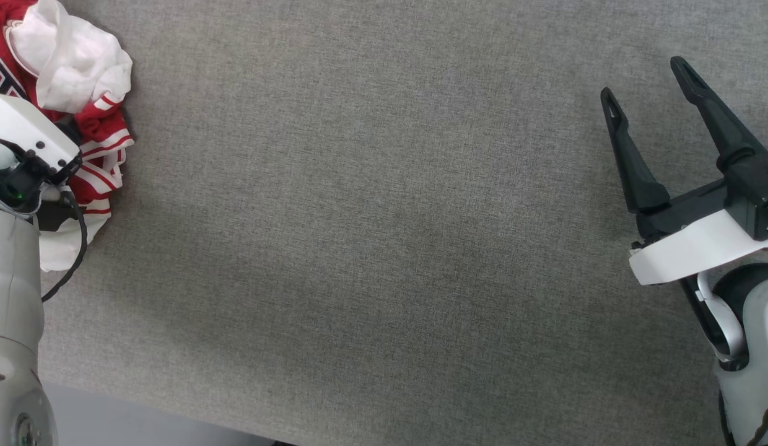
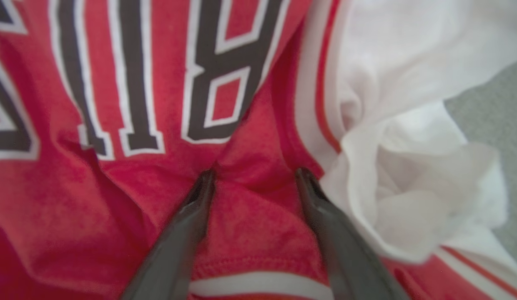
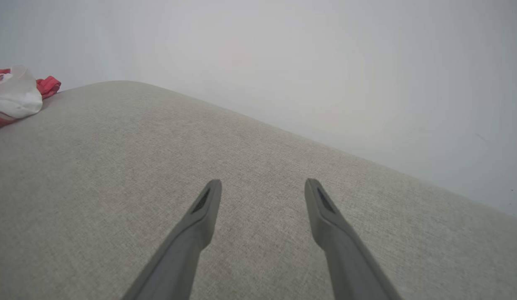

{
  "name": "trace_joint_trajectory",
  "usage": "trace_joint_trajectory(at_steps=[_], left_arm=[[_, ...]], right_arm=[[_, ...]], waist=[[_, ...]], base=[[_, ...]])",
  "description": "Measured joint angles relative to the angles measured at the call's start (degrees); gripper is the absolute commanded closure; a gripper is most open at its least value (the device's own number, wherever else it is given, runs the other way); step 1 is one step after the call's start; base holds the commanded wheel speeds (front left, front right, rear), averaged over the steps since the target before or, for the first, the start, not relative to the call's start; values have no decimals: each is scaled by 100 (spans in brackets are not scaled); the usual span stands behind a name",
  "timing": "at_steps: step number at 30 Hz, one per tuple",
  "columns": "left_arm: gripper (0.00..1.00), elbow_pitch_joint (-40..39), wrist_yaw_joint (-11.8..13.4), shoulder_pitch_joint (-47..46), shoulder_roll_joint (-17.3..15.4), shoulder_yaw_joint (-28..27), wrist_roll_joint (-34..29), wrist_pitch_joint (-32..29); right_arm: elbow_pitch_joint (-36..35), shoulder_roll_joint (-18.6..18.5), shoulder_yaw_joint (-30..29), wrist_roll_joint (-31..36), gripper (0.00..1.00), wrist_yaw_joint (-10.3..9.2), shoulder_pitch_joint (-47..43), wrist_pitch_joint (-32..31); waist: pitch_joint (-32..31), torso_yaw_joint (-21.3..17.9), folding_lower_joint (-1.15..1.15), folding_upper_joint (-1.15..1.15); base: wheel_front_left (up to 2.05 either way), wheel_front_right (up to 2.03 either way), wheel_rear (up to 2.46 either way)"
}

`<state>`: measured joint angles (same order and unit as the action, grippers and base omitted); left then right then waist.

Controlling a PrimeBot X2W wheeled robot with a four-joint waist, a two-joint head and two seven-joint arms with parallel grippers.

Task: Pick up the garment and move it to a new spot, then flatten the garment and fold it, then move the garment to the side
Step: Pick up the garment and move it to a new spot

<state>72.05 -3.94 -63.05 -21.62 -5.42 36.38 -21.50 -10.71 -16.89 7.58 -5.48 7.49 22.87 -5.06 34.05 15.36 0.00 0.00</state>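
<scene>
L gripper (image 2: 254,175) is down on the crumpled red soft-fabric jersey w/ white sleeves (image 2: 116,187). Jaws apart, tips pressed into red cloth, black lettering just beyond them. R gripper (image 1: 643,77): jaws apart too, over bare grey woven tabletop (image 1: 384,223), jersey well off to its left.

garment (image 1: 80,93): heaped on the table (image 1: 384,248), far left side, near its far edge
left gripper (image 2: 255,173): straight over the garment, fingertips apart and pressed into the cloth, a fold between them
right gripper (image 1: 643,77): right side, above the table, fingers spread
spacing: garment and right gripper well apart, table between them
wall (image 3: 325,62): behind the table's far edge
</scene>
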Motion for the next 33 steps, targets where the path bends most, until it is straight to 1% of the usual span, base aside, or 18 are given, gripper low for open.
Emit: trace_joint_trajectory(at_steps=[1, 2, 6, 10, 18, 24, 28, 33], left_arm=[[7, -2, 0, -5, -2, 1, 9, -18], [100, -2, 0, -6, -2, 0, 20, -19], [100, 31, -31, -12, 3, 71, 16, 144], [100, 45, -159, -60, -33, 192, -47, 377], [100, -283, -311, -297, -379, 548, -282, 960], [100, -721, -321, -408, -620, 931, -483, 1306], [100, -1216, -322, -477, -744, 1268, -460, 1311], [100, -1920, -332, -492, -1033, 1684, -298, 1076]], right_arm=[[-11, 0, 1, 0, 0, 0, 2, -7], [-15, 0, 8, 0, 0, 0, 3, -8], [-20, 3, -11, 1, 0, 0, 8, -47], [33, 57, -89, -1, 0, 0, 11, 25], [282, 245, -160, -25, 0, 0, -5, 312], [524, 425, -185, -75, 0, 0, -71, 542], [682, 565, -226, -103, 0, 0, -137, 705], [823, 735, -320, -148, 0, 0, -241, 880]], waist=[[10, -1, 0, 0], [15, -1, 0, 0], [16, 26, 0, 0], [-100, 92, 0, 0], [-514, 188, 0, 0], [-919, 228, 0, 0], [-1205, 237, 0, 0], [-1531, 220, 0, 0]], base=[[0, 0, 0], [0, 0, 0], [0, 0, 0], [0, 0, 0], [0, 0, 0], [0, 0, 0], [0, 0, 0], [0, 0, 0]])
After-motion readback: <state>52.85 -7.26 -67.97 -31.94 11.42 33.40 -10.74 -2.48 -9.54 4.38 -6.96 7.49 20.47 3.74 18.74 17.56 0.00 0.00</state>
